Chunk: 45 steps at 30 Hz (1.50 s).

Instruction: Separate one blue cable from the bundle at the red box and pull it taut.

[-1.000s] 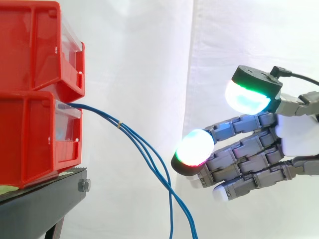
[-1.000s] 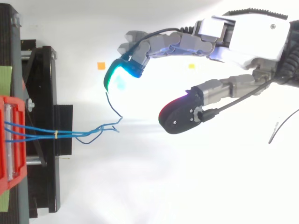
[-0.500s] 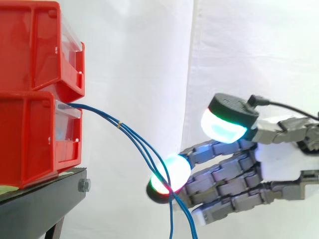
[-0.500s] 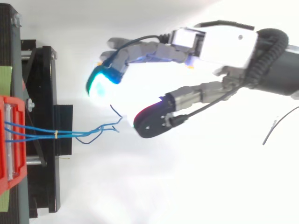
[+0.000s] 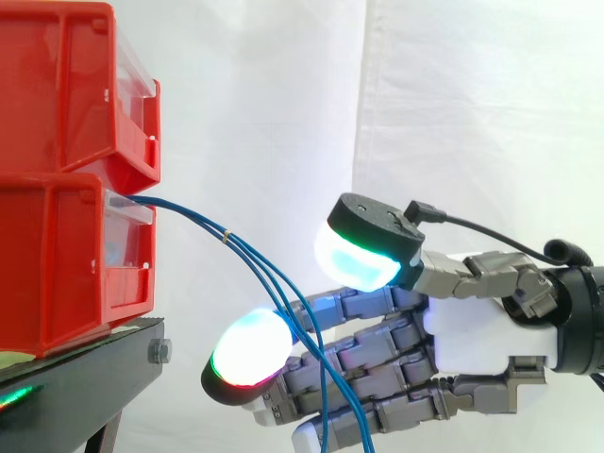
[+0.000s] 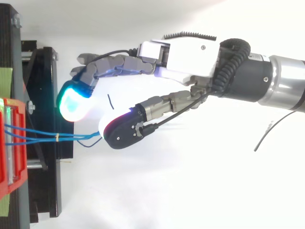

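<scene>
Your hand (image 5: 472,321) stood open at the blue cables (image 5: 202,224).
Thin, limp, likely slippery: you needed one pinched below the tie (image 5: 225,236).

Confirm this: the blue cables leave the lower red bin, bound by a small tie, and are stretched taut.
Not taut. The blue cables leave the lower red bin, bound by a small tie, but they sag in a slack curve down past the open hand, as the side view shows.
</scene>
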{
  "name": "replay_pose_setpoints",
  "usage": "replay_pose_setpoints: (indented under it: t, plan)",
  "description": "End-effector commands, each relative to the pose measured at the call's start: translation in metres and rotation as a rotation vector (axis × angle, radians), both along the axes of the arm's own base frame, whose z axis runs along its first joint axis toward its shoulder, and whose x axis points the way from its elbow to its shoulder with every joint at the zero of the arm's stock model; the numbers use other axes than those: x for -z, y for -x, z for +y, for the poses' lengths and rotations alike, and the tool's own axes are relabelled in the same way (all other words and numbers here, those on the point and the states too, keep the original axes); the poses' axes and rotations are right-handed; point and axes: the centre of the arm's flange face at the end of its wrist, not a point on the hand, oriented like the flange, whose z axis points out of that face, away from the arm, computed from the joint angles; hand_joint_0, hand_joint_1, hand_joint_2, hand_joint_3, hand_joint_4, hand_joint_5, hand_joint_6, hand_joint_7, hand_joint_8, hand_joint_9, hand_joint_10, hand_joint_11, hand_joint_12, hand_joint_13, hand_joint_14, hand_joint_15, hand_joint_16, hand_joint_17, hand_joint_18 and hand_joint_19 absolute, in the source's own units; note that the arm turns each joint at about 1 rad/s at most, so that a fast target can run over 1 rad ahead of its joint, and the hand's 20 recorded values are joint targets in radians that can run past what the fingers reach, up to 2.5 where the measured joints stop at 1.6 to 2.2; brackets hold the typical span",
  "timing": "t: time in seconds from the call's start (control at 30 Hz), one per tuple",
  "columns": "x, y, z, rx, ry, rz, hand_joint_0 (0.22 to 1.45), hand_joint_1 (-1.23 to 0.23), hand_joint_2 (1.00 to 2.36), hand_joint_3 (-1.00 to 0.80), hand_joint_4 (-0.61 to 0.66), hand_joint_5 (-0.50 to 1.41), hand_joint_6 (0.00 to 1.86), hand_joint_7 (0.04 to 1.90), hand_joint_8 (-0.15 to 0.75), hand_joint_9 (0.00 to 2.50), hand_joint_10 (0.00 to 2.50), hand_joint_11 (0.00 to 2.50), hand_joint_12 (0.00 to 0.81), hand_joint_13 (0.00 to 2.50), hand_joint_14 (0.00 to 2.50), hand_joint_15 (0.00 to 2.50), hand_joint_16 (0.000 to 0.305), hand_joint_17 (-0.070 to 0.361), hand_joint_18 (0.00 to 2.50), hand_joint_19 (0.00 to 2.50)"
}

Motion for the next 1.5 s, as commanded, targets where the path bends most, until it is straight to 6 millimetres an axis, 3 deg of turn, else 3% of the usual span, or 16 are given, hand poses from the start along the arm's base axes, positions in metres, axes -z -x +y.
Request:
replay_pose_setpoints:
  t: [0.0,0.3,0.47,0.77,0.8,0.87,1.47]
  plan:
    - [-0.004,-0.003,0.002,-0.016,-0.008,-0.006,0.56,-0.61,1.0,-0.5,0.22,-0.23,0.5,0.83,0.256,0.29,0.0,0.08,0.301,0.05,0.0,0.05,0.043,0.097,0.08,0.31]
    - [-0.004,-0.004,-0.006,-0.087,-0.044,-0.036,0.56,-0.69,1.0,-0.5,0.24,-0.22,0.5,0.88,0.255,0.32,0.0,0.11,0.302,0.09,0.0,0.06,0.043,0.097,0.12,0.33]
    - [0.02,-0.008,-0.008,-0.087,-0.094,-0.024,0.56,-0.7,1.0,-0.5,0.24,-0.22,0.5,0.88,0.251,0.33,0.0,0.12,0.302,0.1,0.0,0.07,0.043,0.097,0.13,0.33]
    - [0.021,-0.009,-0.01,-0.085,-0.091,-0.036,0.55,-0.66,1.0,-0.5,0.24,-0.22,0.5,0.88,0.252,0.33,0.0,0.12,0.303,0.11,0.0,0.08,0.043,0.096,0.14,0.33]
    - [0.031,-0.009,-0.015,-0.08,-0.098,-0.026,0.55,-0.66,1.0,-0.5,0.24,-0.22,0.5,0.88,0.252,0.33,0.0,0.12,0.304,0.11,0.0,0.08,0.043,0.097,0.14,0.34]
    - [0.029,-0.01,-0.021,-0.081,-0.118,-0.043,0.55,-0.66,1.0,-0.5,0.24,-0.22,0.5,0.89,0.252,0.33,0.0,0.12,0.304,0.11,0.0,0.08,0.043,0.097,0.15,0.34]
    - [0.015,-0.019,-0.014,-0.106,-0.131,-0.052,0.56,-0.67,1.0,-0.5,0.25,-0.2,0.5,0.97,0.253,0.35,0.0,0.14,0.302,0.13,0.0,0.08,0.043,0.096,0.17,0.35]
